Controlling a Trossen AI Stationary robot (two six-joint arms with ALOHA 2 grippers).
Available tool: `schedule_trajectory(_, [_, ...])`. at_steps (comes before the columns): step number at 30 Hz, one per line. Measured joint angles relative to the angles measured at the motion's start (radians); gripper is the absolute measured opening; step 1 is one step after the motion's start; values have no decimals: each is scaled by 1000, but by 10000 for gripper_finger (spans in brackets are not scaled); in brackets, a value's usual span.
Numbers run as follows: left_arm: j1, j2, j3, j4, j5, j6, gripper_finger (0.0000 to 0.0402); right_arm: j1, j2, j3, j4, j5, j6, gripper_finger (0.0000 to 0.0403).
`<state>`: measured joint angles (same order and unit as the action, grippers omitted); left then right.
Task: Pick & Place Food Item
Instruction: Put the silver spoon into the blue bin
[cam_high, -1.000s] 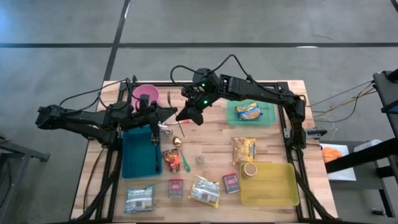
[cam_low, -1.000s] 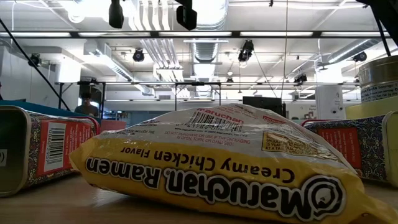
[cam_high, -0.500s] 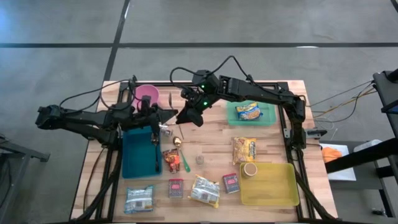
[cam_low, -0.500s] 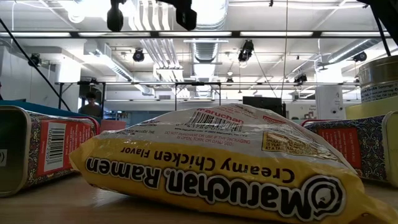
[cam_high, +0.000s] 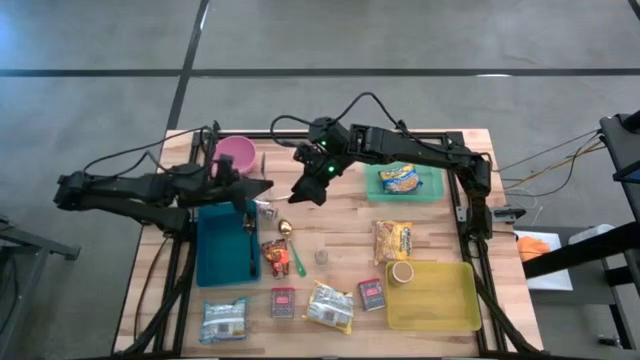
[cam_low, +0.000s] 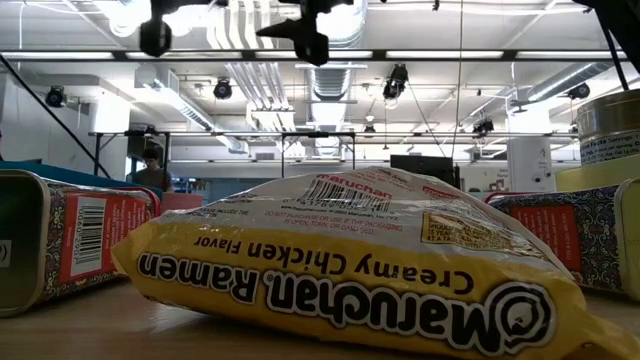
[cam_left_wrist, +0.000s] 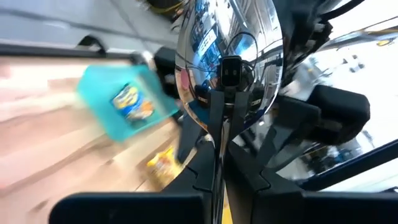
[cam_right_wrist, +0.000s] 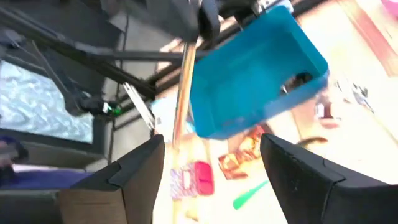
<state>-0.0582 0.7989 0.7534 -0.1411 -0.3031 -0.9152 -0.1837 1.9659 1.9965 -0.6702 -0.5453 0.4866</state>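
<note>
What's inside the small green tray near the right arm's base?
The green tray holds one blue and yellow snack packet, which fills only part of it. Anything beneath the packet is covered and cannot be seen.

"Maruchan Ramen" on yellow packet (cam_low: 350, 270)

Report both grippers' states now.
Left gripper: shut on a metal spoon.
Right gripper: open, holding nothing.

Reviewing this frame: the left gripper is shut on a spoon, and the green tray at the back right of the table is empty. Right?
Not quite. The left gripper is shut on the spoon, but the green tray isn't empty: the high view shows a blue and yellow snack packet lying in it.
</note>
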Motion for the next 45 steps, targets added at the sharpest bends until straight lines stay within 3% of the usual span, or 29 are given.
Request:
schedule_trajectory(8, [-1,-31,90,-512,45,-137,18,34,0,-15,-157,7,-249,260])
schedule_trajectory(12, [-2,-14,89,-656,123,-232,18,90,0,-20,-237,62,-455,260])
schedule_trajectory(18, [-2,10,60,-793,195,-327,18,173,0,-48,-278,196,-613,260])
schedule_trajectory(31, [-3,11,-129,-798,248,-431,18,225,-1,-157,-253,246,-621,260])
schedule_trajectory(45, [-2,11,-287,-633,289,-495,18,240,-1,-249,-205,244,-616,260])
